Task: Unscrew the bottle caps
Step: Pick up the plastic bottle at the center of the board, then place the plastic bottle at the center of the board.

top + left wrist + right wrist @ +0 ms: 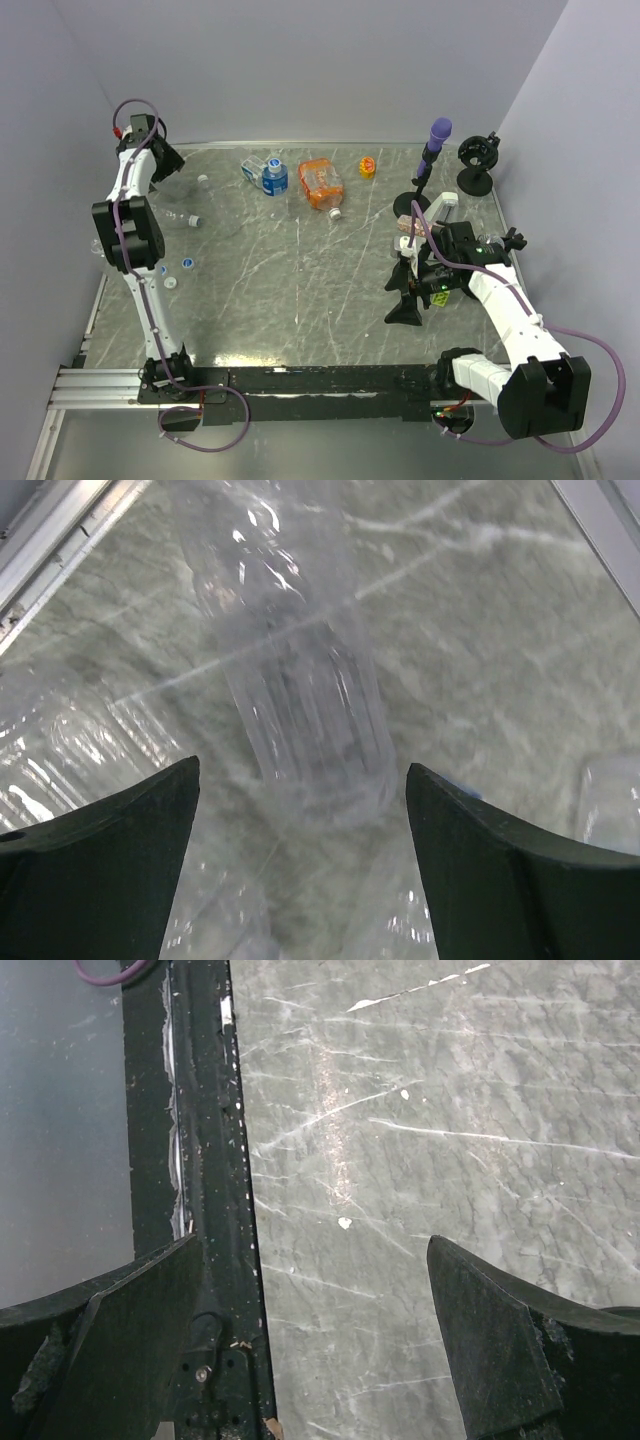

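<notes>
A: Two loose round plastic caps lie nearest, by the left arm (135, 240): a white cap (170, 282) and a blue cap (187, 263).
B: Grippers?
A: The right gripper (315, 1330) gapes wide over the grey marbled table (420, 1110); the left gripper (300, 820), farther back, spreads wide above one clear plastic bottle (300, 680), gripping nothing.
B: Beyond?
A: One blue-capped bottle (272, 178), one orange bottle (320, 182) with a white screw cap (337, 212).

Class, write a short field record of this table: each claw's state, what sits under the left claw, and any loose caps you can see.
left claw: open, nothing gripped
under left claw: clear bottle, between the fingers
right claw: open, empty, over the table
loose caps: blue cap and white cap, beside the left arm
far side: orange bottle, blue-labelled bottle
</notes>
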Controlling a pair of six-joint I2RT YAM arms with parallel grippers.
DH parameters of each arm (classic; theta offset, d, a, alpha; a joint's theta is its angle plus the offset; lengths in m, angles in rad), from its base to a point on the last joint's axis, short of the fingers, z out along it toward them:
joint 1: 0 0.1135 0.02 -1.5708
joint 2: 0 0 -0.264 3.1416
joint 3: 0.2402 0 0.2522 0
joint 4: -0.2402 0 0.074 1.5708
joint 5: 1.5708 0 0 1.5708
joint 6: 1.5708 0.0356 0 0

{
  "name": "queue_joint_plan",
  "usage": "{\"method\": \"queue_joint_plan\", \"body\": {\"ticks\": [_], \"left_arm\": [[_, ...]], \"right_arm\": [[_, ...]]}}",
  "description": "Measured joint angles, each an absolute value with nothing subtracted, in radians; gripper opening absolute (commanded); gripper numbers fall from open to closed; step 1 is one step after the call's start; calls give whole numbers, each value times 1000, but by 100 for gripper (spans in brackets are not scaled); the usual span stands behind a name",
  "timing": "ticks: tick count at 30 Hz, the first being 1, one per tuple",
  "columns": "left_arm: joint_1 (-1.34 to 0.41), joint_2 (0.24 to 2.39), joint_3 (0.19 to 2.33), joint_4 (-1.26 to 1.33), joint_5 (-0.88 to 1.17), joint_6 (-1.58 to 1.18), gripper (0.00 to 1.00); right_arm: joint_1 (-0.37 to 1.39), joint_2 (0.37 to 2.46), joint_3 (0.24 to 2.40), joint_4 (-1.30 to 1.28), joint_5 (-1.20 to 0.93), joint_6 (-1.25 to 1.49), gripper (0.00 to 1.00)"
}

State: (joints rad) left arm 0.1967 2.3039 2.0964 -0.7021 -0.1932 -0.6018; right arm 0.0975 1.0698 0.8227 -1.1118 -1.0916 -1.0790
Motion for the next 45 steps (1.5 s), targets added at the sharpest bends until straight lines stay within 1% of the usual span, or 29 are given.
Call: {"method": "queue_joint_plan", "body": {"ticks": [4, 9, 10, 12, 16, 18, 21, 25, 29, 32, 36, 41, 43, 45], "left_arm": [[197, 2355, 2140, -719, -232, -632, 84], [197, 2423, 2204, -733, -236, -648, 76], [197, 2432, 2210, -735, -235, -651, 73], [197, 2455, 2229, -741, -232, -652, 64], [197, 2477, 2252, -743, -218, -661, 43], [197, 2477, 2256, -739, -208, -657, 35], [197, 2477, 2256, -735, -204, -655, 29], [195, 2436, 2216, -697, -201, -642, 25], [179, 2269, 2068, -645, -199, -604, 23], [150, 2062, 1909, -584, -194, -580, 22], [104, 1726, 1673, -469, -141, -556, 20], [50, 1280, 1300, -288, 25, -525, 19], [3, 1113, 1156, -248, 88, -521, 18], [-90, 950, 1023, -194, 153, -538, 18]], "right_arm": [[97, 1071, 823, -1111, -1089, -1079, 99], [97, 1073, 824, -1111, -1089, -1079, 99], [97, 1074, 825, -1110, -1089, -1079, 99], [97, 1075, 825, -1108, -1089, -1079, 99], [97, 1076, 825, -1104, -1088, -1078, 99], [97, 1076, 825, -1104, -1086, -1078, 99], [97, 1076, 825, -1103, -1085, -1078, 99], [97, 1076, 825, -1103, -1085, -1078, 99], [97, 1075, 825, -1104, -1085, -1079, 99], [97, 1073, 825, -1105, -1085, -1079, 99], [97, 1063, 825, -1109, -1085, -1079, 99], [97, 1015, 825, -1113, -1111, -1084, 99], [99, 994, 839, -1139, -1130, -1096, 99], [108, 992, 905, -1185, -1140, -1097, 99]]}}
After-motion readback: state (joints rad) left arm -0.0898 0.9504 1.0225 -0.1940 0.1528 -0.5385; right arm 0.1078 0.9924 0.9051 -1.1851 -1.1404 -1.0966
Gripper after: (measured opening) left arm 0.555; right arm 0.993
